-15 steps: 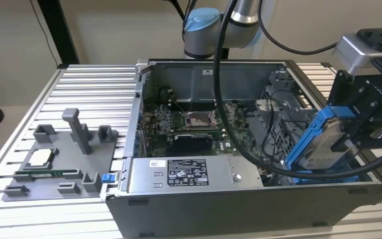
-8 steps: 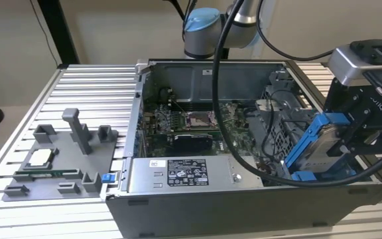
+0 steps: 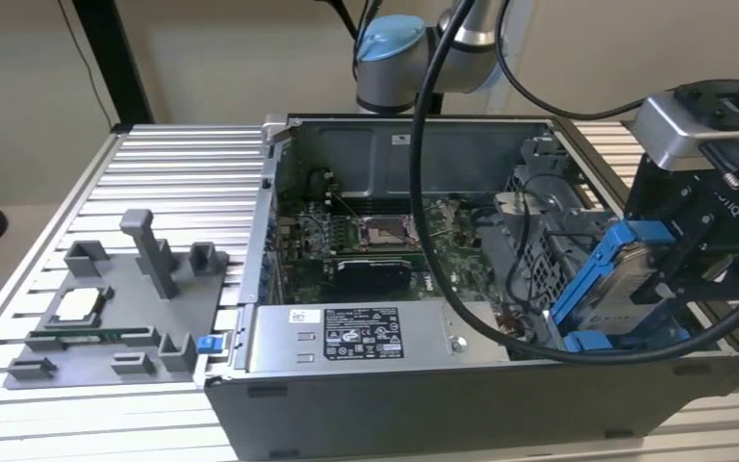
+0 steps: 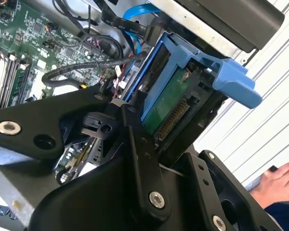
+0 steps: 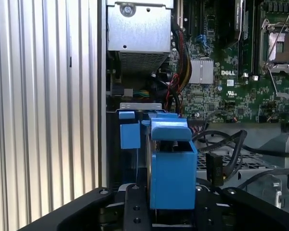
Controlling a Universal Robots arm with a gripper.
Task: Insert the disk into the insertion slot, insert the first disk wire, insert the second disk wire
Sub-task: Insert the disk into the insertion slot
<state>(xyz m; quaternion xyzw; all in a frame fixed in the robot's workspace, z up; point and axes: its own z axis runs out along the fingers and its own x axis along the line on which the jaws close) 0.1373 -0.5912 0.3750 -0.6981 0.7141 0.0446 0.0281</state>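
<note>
In the tool [image 5: 169,214], the disk [image 5: 172,171], half-hidden.

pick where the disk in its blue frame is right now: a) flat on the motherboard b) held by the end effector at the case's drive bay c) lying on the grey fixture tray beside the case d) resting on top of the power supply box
b: the end effector is clamped on the disk, holding it tilted on edge at the insertion slot, on the exterior view's right of the computer case.
</note>
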